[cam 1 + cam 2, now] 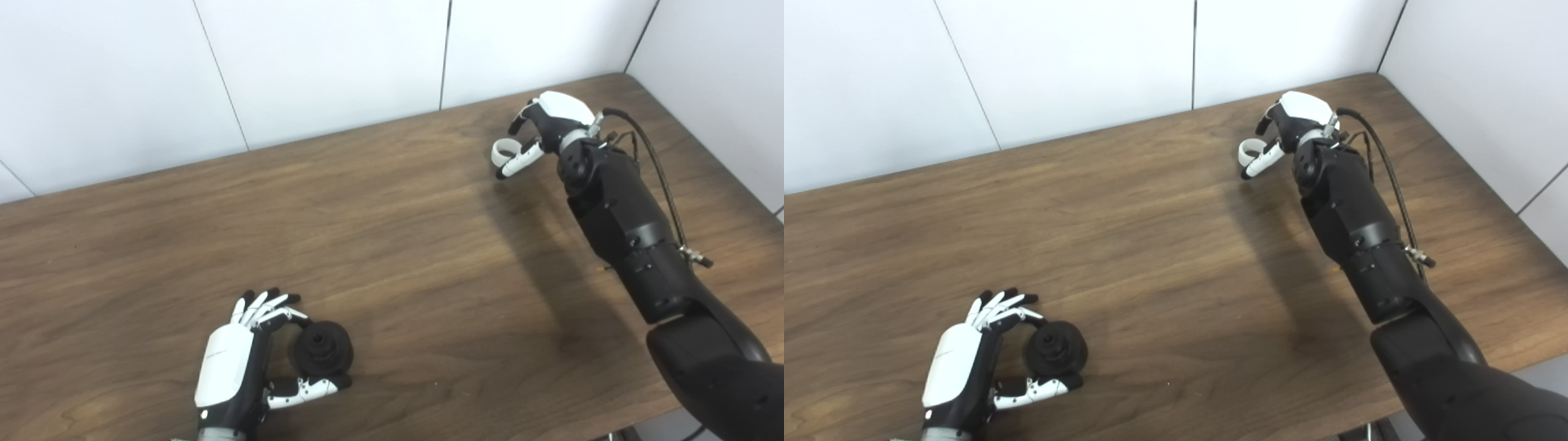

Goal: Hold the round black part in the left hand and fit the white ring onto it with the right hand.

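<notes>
In the left eye view I saw my left hand (236, 367) near the front edge of the wooden worktop (392, 245), fingers (269, 304) and thumb curled around the round black part (323, 348), which rested on the wood. No writing was legible anywhere.

In the right eye view my right hand (1289, 131) was far off by the white wall panels (1059, 67), pinching the white ring (1247, 151) just above the worktop, with bare wood between the two hands.
</notes>
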